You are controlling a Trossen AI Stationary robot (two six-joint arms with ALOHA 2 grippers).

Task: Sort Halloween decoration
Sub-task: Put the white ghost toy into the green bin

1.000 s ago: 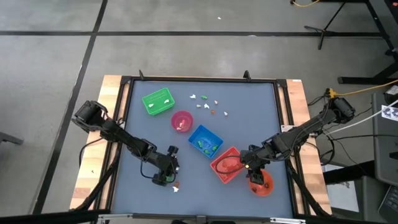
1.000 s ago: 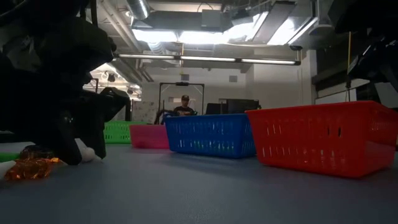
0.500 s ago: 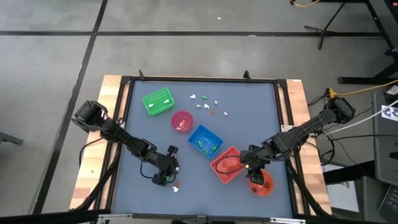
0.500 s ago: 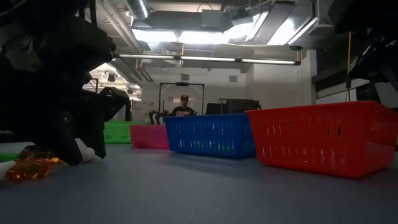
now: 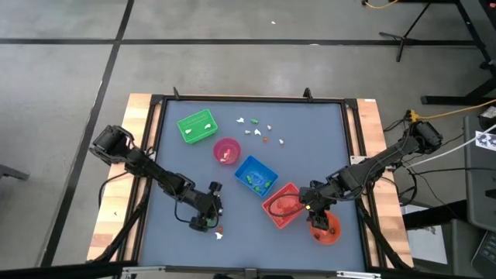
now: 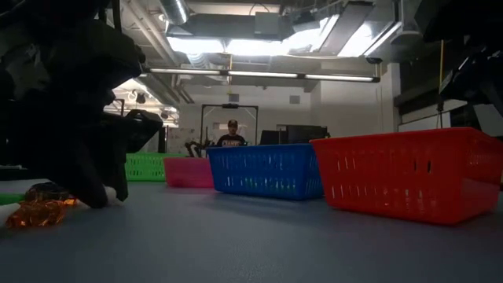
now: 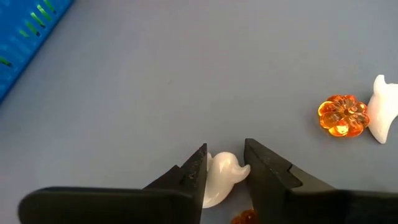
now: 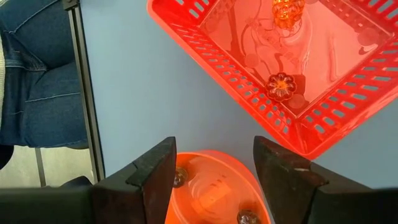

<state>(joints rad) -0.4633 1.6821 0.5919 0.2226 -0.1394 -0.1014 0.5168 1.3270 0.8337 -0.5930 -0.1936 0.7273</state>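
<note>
Two dark fingers of the left claw [image 7: 224, 169] stand down on the tabletop [image 7: 186, 81], one on each side of a small white ghost-shaped plastic trinket [image 7: 219, 177]. The jaws are drawn in close to the ghost's flanks; whether they already pinch it cannot be told. The straddling stance suggests a pick from the near edge of the tabletop, where this trinket lies apart from the containers. Near it lie a translucent orange pumpkin bead [image 7: 339, 116] touching a second white ghost figure [image 7: 382, 107]; these are probably left for later picks. The blue square mesh tray [image 5: 256, 175] sits farther in, with green pieces visible inside. The right claw [image 8: 214, 171] hangs spread and empty above the orange round bowl [image 8: 214, 196], just beside the red square mesh tray [image 8: 292, 68], which holds orange pumpkin beads; this looks like a waiting pose after a drop. Farther out, the pink round bowl [image 5: 226, 150] and green square tray [image 5: 196, 127] hold white pieces, and a scatter of unsorted trinkets [image 5: 260, 130] lies near the far edge.
</note>
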